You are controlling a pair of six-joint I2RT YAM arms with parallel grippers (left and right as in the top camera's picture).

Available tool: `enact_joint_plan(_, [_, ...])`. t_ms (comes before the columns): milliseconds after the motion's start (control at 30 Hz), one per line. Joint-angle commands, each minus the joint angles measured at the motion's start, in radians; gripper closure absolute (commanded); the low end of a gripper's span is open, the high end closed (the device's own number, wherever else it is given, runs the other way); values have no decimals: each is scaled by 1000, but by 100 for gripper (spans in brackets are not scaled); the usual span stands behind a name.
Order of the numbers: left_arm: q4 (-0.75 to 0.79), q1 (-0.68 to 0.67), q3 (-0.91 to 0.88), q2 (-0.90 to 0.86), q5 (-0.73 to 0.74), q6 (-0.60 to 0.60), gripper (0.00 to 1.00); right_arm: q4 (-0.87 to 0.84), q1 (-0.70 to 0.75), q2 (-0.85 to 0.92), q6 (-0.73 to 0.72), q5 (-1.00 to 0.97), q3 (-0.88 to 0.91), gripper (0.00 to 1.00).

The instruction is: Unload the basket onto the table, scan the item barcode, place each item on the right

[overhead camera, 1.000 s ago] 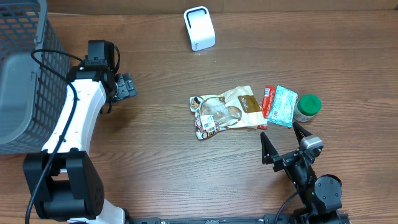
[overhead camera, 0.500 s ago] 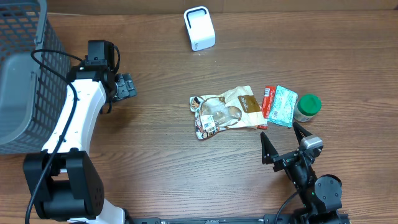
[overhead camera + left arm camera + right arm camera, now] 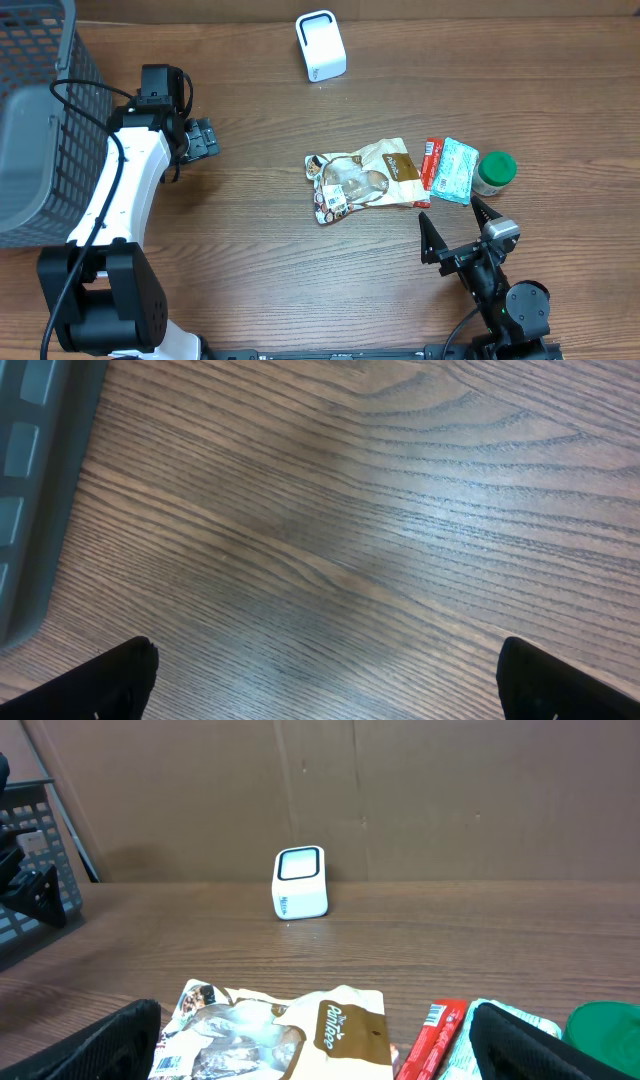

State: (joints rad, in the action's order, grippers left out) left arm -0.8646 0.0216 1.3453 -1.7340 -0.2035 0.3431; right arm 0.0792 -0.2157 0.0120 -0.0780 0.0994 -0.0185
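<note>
The white barcode scanner (image 3: 321, 46) stands upright at the far middle of the table, and in the right wrist view the scanner (image 3: 300, 882) faces me. A cream and brown snack pouch (image 3: 365, 178) lies flat mid-table, with a red bar (image 3: 432, 165), a teal packet (image 3: 457, 170) and a green-lidded jar (image 3: 495, 171) to its right. My right gripper (image 3: 450, 215) hovers open just in front of these items; the pouch (image 3: 285, 1030) shows between its fingers. My left gripper (image 3: 205, 139) is open far to the left, over bare wood (image 3: 328, 665).
A grey mesh basket (image 3: 40, 100) fills the left edge of the table, its wall (image 3: 30, 480) close beside the left gripper. A brown cardboard wall backs the table behind the scanner.
</note>
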Motion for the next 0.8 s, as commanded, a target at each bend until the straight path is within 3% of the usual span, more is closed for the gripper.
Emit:
enact_joint_plan(0, [2,-2,15,-5,-13,-7,0,-5,8,-9,-1,-1,11,0])
enact_joint_plan(433, [1,-3,15,13,-13,-7,0,-5,8,-9,-1,-1,11,0])
enact_joint_plan(767, [2,-3,15,361,-13,-7,0,-5,8,-9,-1,-1,11,0])
